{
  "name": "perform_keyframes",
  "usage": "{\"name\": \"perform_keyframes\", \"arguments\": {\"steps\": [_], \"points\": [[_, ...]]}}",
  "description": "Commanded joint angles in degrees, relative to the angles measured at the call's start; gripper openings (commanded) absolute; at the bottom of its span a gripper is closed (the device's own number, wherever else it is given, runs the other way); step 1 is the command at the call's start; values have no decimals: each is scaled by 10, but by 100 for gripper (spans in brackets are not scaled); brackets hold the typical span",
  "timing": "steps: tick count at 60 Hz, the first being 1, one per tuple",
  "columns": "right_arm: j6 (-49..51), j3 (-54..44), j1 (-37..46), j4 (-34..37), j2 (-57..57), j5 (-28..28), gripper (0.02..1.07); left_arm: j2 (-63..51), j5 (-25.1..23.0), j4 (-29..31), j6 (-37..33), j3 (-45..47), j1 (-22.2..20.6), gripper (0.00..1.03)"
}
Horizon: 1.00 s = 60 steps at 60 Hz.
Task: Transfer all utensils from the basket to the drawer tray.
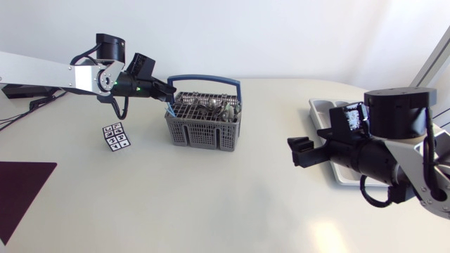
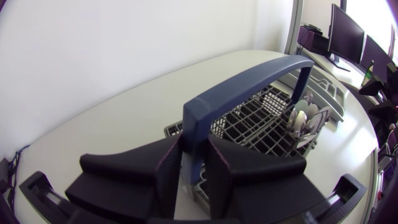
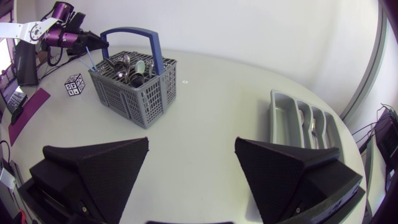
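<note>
Blue arched handle (image 2: 249, 78) sits pinched between matte wedge fingers (image 2: 166, 171).

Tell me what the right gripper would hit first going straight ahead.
Probably nothing: only bare table lies ahead of the right gripper, with the basket off to one side, though depth is unclear.

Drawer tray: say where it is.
In the head view the drawer tray lies at the table's right, partly behind the right arm, far from the basket.
</note>
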State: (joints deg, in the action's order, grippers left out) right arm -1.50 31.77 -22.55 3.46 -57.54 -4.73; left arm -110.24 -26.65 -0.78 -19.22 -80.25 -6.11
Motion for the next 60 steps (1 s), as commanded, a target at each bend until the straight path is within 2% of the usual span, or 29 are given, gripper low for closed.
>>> {"name": "perform_keyframes", "arguments": {"steps": [1,22,36,38,39,44,45,47,54,60], "points": [[-11,-7,-6,5,6,-4,102,21,-21,24,21,34,1,10],[-8,-3,-11,6,3,-4,102,151,-20,20,14,185,-5,10],[-7,-11,-22,3,-1,-5,102,262,27,5,16,298,-31,11],[-7,-13,-22,3,-1,-5,102,272,34,3,16,308,-36,15],[-7,-14,-25,3,-1,-6,102,281,37,1,16,319,-43,22],[-8,-18,-34,1,-2,-7,102,297,63,-5,12,332,-63,42],[-8,-19,-36,1,-2,-8,102,298,64,-5,12,332,-64,44],[-8,-19,-38,0,-3,-9,102,304,70,-5,16,331,-65,55],[-10,-19,-50,-2,-4,-16,102,341,76,7,38,318,-68,81],[-10,-17,-58,1,-3,-23,102,403,74,24,58,312,-68,89]]}}
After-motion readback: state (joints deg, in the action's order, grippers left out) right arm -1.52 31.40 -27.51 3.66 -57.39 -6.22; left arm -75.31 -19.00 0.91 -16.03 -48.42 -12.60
